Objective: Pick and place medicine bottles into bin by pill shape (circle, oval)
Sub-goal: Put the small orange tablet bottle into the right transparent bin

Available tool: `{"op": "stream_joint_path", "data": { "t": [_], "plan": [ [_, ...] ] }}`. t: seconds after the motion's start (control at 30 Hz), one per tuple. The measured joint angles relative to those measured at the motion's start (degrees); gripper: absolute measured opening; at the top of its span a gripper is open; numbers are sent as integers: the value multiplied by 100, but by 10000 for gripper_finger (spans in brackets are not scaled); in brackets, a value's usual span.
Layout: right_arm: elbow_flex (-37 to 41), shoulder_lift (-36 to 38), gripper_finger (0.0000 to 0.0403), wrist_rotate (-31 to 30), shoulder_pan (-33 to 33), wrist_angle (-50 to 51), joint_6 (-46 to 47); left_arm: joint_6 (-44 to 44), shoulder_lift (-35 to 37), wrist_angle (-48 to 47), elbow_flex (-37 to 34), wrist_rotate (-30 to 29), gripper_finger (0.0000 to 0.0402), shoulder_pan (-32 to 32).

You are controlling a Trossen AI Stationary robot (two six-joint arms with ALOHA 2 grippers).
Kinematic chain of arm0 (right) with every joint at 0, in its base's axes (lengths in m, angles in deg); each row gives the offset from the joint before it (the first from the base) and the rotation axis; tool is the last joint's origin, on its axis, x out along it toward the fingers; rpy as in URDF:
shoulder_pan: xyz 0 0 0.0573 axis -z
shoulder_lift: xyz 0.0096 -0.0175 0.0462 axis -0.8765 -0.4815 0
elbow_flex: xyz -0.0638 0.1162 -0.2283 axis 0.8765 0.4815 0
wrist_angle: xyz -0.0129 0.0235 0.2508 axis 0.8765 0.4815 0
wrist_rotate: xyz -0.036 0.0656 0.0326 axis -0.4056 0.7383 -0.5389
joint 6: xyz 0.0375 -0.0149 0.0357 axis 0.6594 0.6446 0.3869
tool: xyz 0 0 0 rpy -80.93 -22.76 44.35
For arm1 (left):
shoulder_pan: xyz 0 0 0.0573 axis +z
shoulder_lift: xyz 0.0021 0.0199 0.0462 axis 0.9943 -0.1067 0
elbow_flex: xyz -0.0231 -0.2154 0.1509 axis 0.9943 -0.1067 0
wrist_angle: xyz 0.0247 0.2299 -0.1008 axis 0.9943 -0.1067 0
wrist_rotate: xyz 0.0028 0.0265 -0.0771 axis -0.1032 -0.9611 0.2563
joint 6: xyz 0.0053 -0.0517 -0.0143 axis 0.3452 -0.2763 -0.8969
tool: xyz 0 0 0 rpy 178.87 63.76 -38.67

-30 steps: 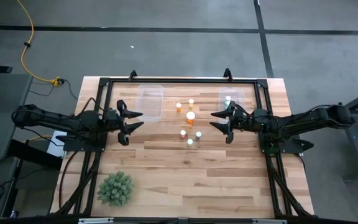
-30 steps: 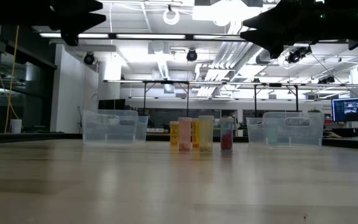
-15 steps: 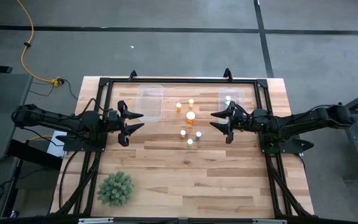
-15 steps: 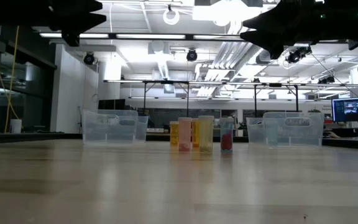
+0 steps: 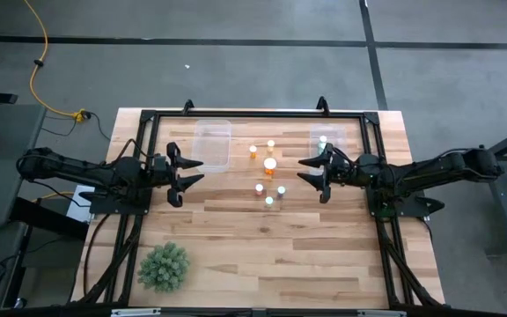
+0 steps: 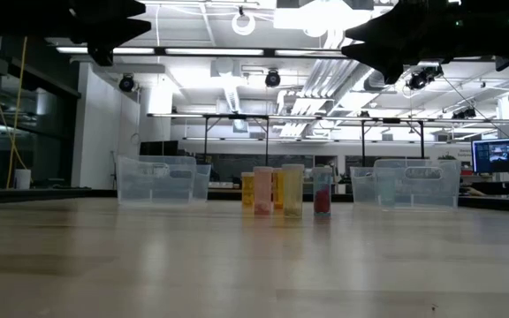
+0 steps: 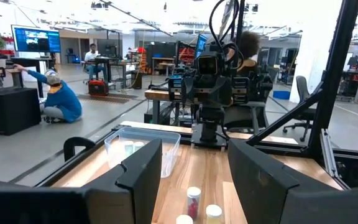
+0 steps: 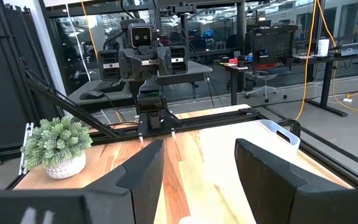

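Note:
Several small medicine bottles (image 5: pixel 269 176) with white caps stand upright on their bases in a loose cluster at the middle of the table; the larger orange one (image 5: pixel 270 165) is among them. In the low view they stand in a row (image 6: pixel 285 190). My left gripper (image 5: pixel 186 173) is open, held above the table left of the cluster. My right gripper (image 5: pixel 312 173) is open, held above the table right of it. Both are empty. The left wrist view shows bottle caps (image 7: pixel 194 194) below its fingers.
A clear bin (image 5: pixel 212 143) sits at the far left of the cluster; another clear bin (image 5: pixel 326 140) with a pale bottle inside sits at the far right. A green spiky plant (image 5: pixel 164 266) stands near the front left corner. A black frame rims the table.

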State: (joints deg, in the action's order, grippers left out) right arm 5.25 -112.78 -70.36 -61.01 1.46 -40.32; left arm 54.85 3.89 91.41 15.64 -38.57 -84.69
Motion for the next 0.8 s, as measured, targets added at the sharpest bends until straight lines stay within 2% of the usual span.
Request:
{"op": "stream_joint_path", "data": {
  "t": [0.8],
  "plan": [
    [0, -2, 190, -2, 2, 92, 101, -44, 0, 4, 0, 111, 172, 0]
  ]
}}
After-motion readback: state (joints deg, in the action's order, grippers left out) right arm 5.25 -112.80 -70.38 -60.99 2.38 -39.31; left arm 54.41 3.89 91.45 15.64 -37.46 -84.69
